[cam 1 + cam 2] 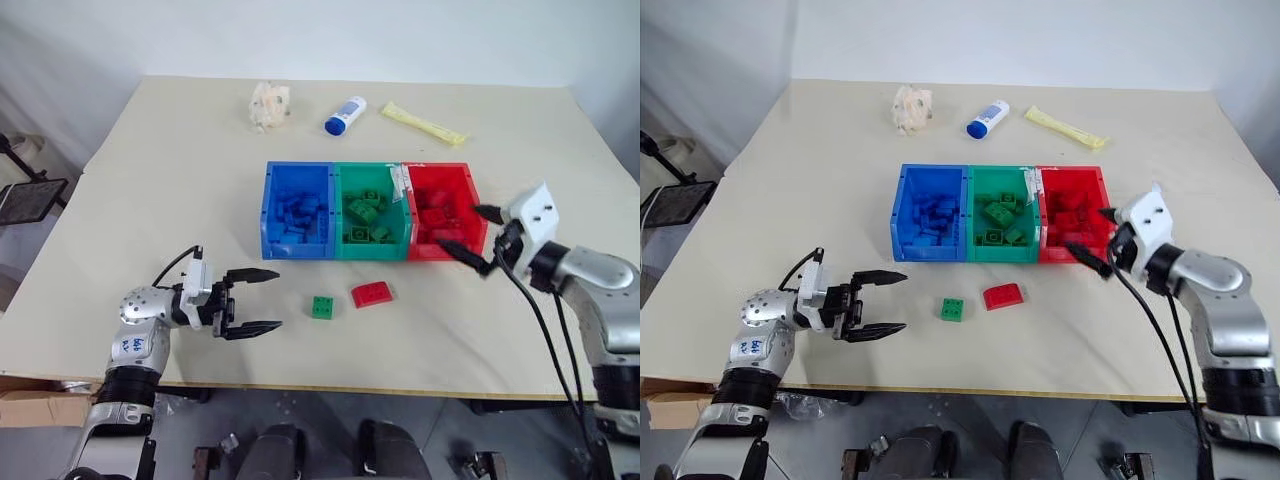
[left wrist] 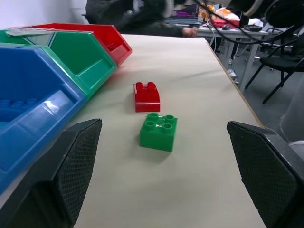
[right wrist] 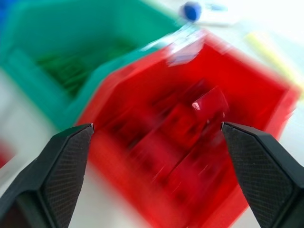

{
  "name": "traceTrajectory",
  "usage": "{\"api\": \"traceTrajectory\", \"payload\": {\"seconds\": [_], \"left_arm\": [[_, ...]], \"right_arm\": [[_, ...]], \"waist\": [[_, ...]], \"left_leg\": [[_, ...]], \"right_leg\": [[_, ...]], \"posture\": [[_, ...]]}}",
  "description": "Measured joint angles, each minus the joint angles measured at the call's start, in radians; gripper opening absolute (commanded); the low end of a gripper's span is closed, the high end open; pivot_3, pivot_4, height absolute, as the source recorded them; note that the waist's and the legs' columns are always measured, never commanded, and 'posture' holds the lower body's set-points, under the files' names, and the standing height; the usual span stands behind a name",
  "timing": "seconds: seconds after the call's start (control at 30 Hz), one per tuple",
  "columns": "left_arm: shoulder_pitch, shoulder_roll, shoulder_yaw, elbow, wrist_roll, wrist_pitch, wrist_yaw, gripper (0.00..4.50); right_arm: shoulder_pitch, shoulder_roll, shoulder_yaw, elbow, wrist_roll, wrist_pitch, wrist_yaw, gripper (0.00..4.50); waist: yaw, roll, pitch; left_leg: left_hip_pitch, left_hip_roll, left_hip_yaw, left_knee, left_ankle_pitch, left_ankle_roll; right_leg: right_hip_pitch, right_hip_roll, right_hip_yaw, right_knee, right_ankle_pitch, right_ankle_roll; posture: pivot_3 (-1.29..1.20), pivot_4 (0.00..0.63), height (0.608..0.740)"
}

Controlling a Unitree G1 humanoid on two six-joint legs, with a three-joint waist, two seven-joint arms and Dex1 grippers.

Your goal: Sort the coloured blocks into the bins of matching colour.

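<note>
Jaws of right gripper (image 1: 478, 240) gape above red bin (image 1: 470, 200).

Pale worktop (image 1: 150, 200). In the middle, three bins side by side, touching: blue bin (image 1: 268, 215), green bin (image 1: 338, 215), red bin (image 1: 472, 200). Near the front, one green block (image 1: 323, 307) and one red block (image 1: 372, 294), just beside each other. At the back, a crumpled white thing (image 1: 270, 105), a blue-capped bottle (image 1: 346, 115), a yellow packet (image 1: 422, 123).
</note>
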Motion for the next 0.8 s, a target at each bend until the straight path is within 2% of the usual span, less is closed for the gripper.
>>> {"api": "traceTrajectory", "payload": {"seconds": [0.07, 0.17, 0.4, 0.57, 0.8], "left_arm": [[-0.003, -0.002, -0.002, -0.002, 0.000, 0.001, -0.001, 4.50], [-0.008, 0.001, 0.000, 0.005, 0.000, 0.000, -0.007, 4.50], [-0.024, 0.006, 0.001, 0.036, 0.000, -0.009, -0.022, 4.50], [-0.029, 0.006, 0.002, 0.044, 0.001, -0.014, -0.037, 4.50], [-0.035, 0.006, 0.004, 0.072, 0.001, -0.022, -0.039, 4.50]], "right_arm": [[0.036, -0.023, -0.025, -0.030, 0.023, 0.003, 0.037, 4.48], [0.179, -0.096, -0.084, -0.084, 0.056, -0.011, 0.136, 4.48], [0.461, -0.167, -0.254, -0.113, 0.075, -0.070, 0.309, 4.48], [0.499, -0.183, -0.329, -0.115, 0.083, -0.082, 0.346, 4.48], [0.431, -0.186, -0.280, -0.133, 0.085, -0.074, 0.336, 4.48]], "waist": [[0.000, 0.000, 0.000], [0.005, 0.000, 0.000], [0.004, 0.000, 0.000], [-0.001, 0.000, 0.000], [0.001, 0.000, 0.000]], "left_leg": [[0.001, 0.000, 0.001, 0.000, 0.000, 0.000], [0.001, 0.001, -0.001, 0.000, 0.000, 0.000], [0.002, 0.001, -0.001, 0.000, 0.000, 0.000], [0.003, 0.003, 0.001, 0.000, 0.000, -0.001], [0.003, 0.003, -0.001, 0.000, 0.000, -0.001]], "right_leg": [[0.000, 0.000, 0.000, 0.000, 0.000, 0.000], [0.001, 0.000, 0.001, 0.000, 0.000, 0.000], [0.005, 0.000, 0.001, -0.004, 0.000, 0.000], [0.005, -0.001, 0.002, -0.006, 0.000, 0.000], [0.005, -0.002, 0.003, -0.006, 0.000, 0.000]], "posture": [[0.00, 0.150, 0.740], [0.00, 0.150, 0.740], [0.00, 0.150, 0.740], [0.00, 0.150, 0.740], [0.00, 0.150, 0.740]]}}
